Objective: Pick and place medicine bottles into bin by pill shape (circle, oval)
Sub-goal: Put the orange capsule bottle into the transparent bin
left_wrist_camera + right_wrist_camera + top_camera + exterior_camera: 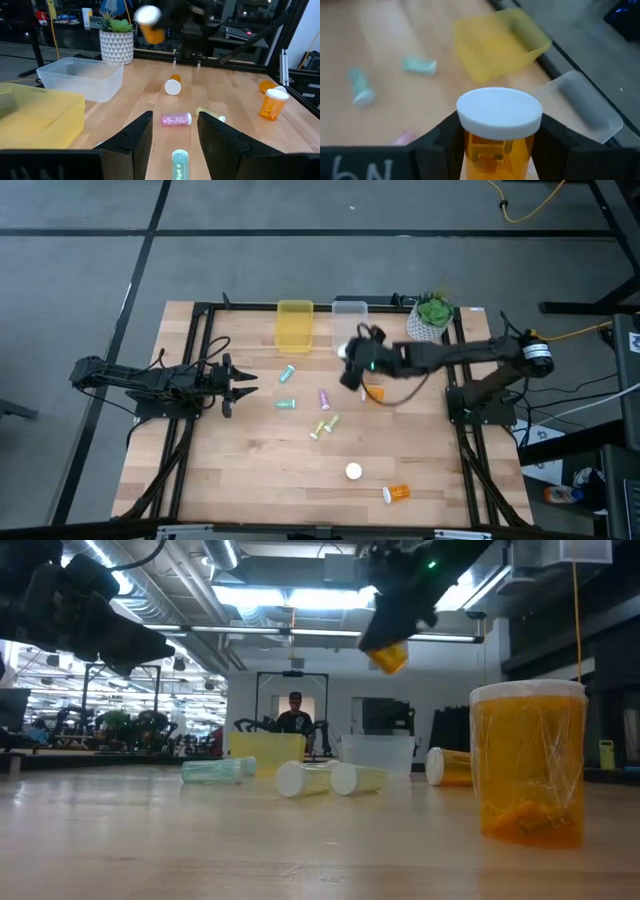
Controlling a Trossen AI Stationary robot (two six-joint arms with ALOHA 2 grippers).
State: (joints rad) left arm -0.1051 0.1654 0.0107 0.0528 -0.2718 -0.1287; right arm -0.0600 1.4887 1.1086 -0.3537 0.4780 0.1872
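Orange bottle (496, 134) in right pincer (495, 145)

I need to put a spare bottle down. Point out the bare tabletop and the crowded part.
Bare wood lies in the near left corner of the table, left of the standing orange bottle, and between the left gripper and the yellow bin. The middle is crowded: small bottles lie below the right gripper, which holds an orange bottle.

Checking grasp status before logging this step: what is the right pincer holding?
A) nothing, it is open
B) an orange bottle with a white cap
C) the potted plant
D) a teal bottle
B: the right pincer is clamped on an orange bottle with a white cap, lifted above the table near the clear bin.
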